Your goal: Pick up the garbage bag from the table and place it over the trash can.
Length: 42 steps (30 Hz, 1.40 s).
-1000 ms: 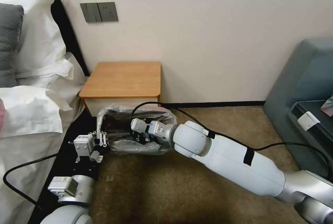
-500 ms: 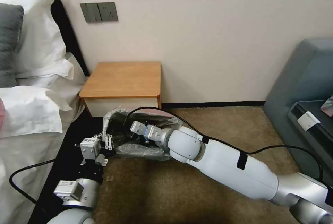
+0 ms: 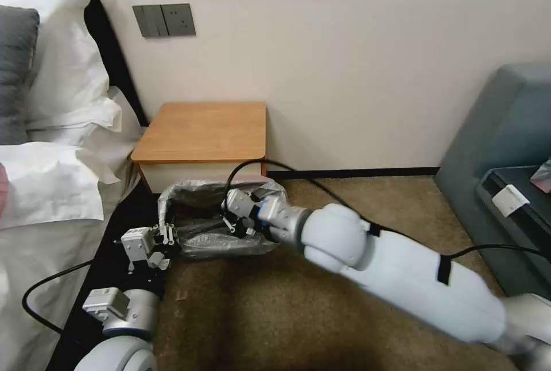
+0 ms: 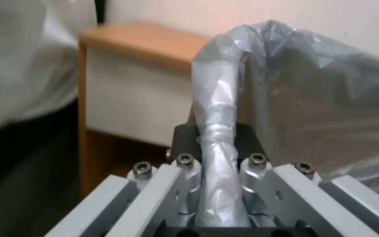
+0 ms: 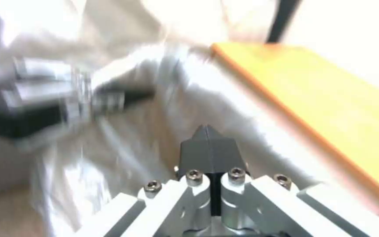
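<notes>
Garbage bag (image 3: 221, 219) sits draped over the trash can held up off the carpet floor (image 3: 321, 313) by the left hand, just in front of the nightstand surface (image 3: 204, 130) and beside the bed (image 3: 46, 187). The can itself is hidden under the grey plastic. The bag mouth is spread open, with crinkled film bunched along the near side.

Left hand (image 3: 166, 236) is at the bag's left corner; in the left wrist view its fingers (image 4: 185, 164) are clamped on the can's bag-covered rim (image 4: 218, 138) running between them.

Right hand (image 3: 238, 223) reaches into the bag opening from the right; in the right wrist view its dark pads (image 5: 207, 148) are pressed together, and whether any film is caught between them cannot be told. Right wrist view is motion-blurred.
</notes>
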Available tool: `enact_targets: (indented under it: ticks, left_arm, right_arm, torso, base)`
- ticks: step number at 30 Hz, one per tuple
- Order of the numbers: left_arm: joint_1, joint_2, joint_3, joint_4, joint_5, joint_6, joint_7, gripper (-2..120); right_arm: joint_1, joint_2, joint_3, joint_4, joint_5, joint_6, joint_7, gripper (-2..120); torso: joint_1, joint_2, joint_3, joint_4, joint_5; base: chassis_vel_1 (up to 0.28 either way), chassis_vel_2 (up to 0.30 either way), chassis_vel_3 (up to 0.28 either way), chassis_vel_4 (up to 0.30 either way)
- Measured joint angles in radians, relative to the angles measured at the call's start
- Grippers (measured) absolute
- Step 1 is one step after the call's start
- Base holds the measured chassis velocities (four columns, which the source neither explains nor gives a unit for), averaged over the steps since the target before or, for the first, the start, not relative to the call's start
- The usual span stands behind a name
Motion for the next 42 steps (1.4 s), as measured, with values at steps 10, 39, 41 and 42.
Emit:
enact_targets:
  ticks: [10,39,41,42]
  left_arm:
    - [0.037,0.016,0.122,0.07,-0.034,0.052,-0.07,7]
    - [0.042,0.009,0.258,0.189,-0.008,0.119,-0.147,21]
    - [0.041,0.01,0.257,0.191,-0.009,0.124,-0.146,31]
    - [0.04,0.011,0.256,0.193,-0.009,0.126,-0.145,36]
  right_arm:
    - [-0.429,-0.137,0.21,0.194,-0.147,0.255,0.232,34]
    - [-0.976,0.146,0.488,0.216,-0.48,0.478,0.343,100]
    - [-0.974,0.151,0.487,0.215,-0.477,0.478,0.344,100]
    - [-0.972,0.152,0.488,0.214,-0.476,0.478,0.346,100]
  torso:
    - [0.0,0.0,0.0,-0.0005,0.0003]
    - [0.0,0.0,0.0,-0.0001,-0.0001]
    - [0.0,0.0,0.0,0.0,-0.0001]
    - [0.0,0.0,0.0,-0.0001,-0.0001]
  base:
    - [0.0,0.0,0.0,0.0]
    - [0.0,0.0,0.0,0.0]
    - [0.0,0.0,0.0,0.0]
    - [0.0,0.0,0.0,0.0]
